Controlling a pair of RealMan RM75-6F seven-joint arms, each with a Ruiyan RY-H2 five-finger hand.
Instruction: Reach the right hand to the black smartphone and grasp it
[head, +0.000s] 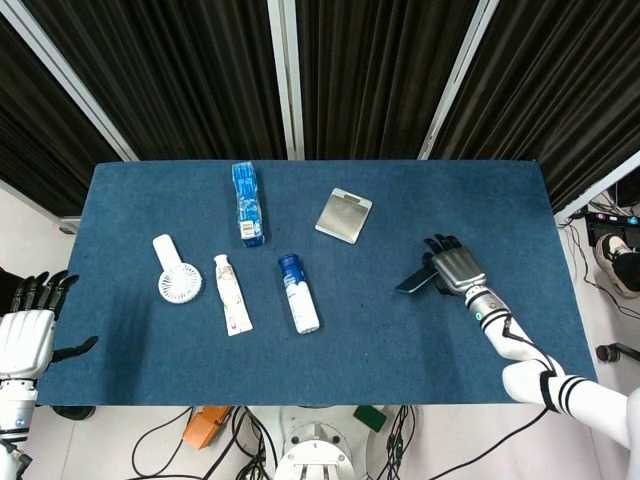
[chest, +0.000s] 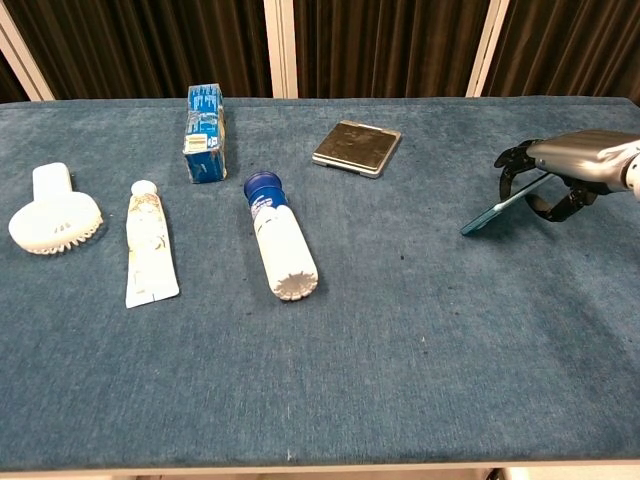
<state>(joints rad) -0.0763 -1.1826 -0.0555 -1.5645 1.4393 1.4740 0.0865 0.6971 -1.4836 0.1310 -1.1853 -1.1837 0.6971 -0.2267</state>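
At the far left we see the left hand, metallic with dark fingers spread wide, holding nothing, off the table's edge. On the fuzzy blue tablecloth lie a round white plastic fan, a flat white tube, a rectangular blue box and a white cylindrical bottle with a blue cap. Farther right sits a thin square metal plate. At the right, the right hand holds the slim glossy phone, tilted with its lower left end on the cloth, fingers curled over its raised end.
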